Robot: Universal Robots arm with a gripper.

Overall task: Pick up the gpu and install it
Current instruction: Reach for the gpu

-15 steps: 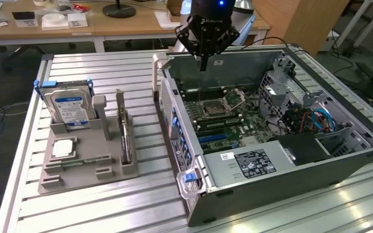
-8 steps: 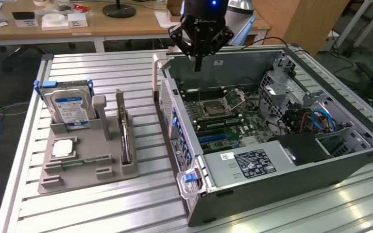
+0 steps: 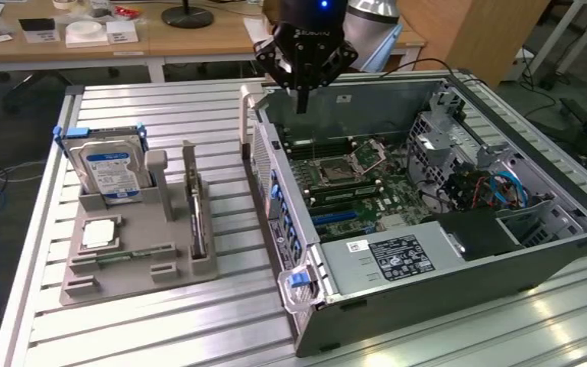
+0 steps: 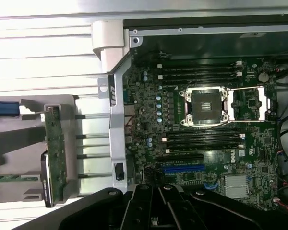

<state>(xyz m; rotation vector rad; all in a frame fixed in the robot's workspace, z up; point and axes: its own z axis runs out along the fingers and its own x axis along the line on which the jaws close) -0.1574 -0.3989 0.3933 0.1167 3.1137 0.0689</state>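
Note:
The gpu [image 3: 198, 222] stands on edge in the grey holder [image 3: 141, 279] at the exterior view's left; in the wrist view the gpu [image 4: 54, 153] appears as a thin green card with a metal bracket end. My gripper [image 3: 301, 103] hangs over the motherboard in the open computer case [image 3: 457, 264], well away from the gpu. Its fingers are shut to a point with nothing between them. In the wrist view the gripper [image 4: 156, 213] looks down on the motherboard [image 4: 206, 120] with its blue slot [image 4: 185, 168].
The holder also carries a silver hard drive [image 3: 110, 172], a small chip [image 3: 100, 233] and a narrow memory stick [image 3: 120, 256]. Inside the case are a grey power supply [image 3: 400, 256] and blue cables [image 3: 497, 191]. Desks with clutter stand behind the slatted table [image 3: 171, 115].

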